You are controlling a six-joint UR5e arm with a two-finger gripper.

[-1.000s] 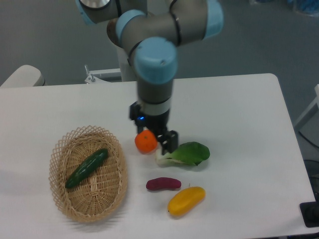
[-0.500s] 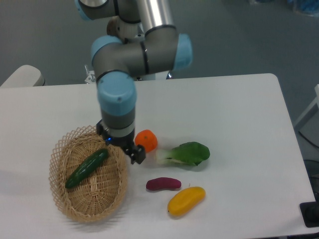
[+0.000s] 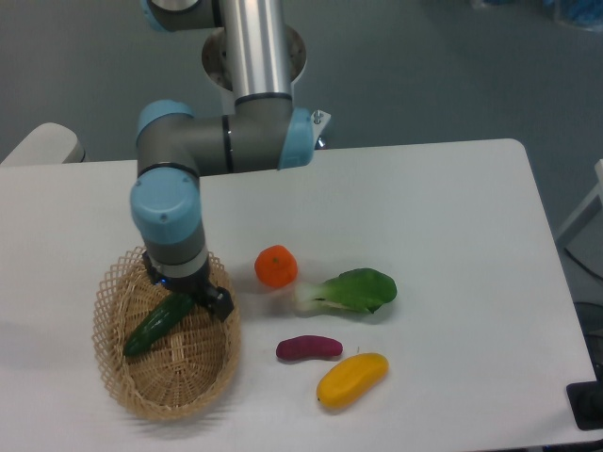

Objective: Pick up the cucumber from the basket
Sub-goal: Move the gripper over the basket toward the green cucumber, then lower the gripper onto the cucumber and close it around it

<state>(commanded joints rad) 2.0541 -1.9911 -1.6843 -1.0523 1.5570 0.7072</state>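
Observation:
The dark green cucumber (image 3: 154, 326) lies slantwise in the tan wicker basket (image 3: 105, 350) at the table's front left. My gripper (image 3: 191, 297) points down over the basket, right at the cucumber's upper right end. One black finger (image 3: 218, 304) shows just right of that end. The other finger is hidden behind the wrist. The jaws look open above the cucumber's tip, and the cucumber still rests on the basket floor.
To the right of the basket are an orange (image 3: 276, 266), a leafy bok choy (image 3: 350, 291), a purple sweet potato (image 3: 308, 348) and a yellow mango (image 3: 351, 379). The arm's elbow (image 3: 226, 146) hangs over the table's back left.
The arm has swung left from beside the orange and bok choy to over the basket, and the gripper has come down above the cucumber's upper end. Nothing on the table has moved.

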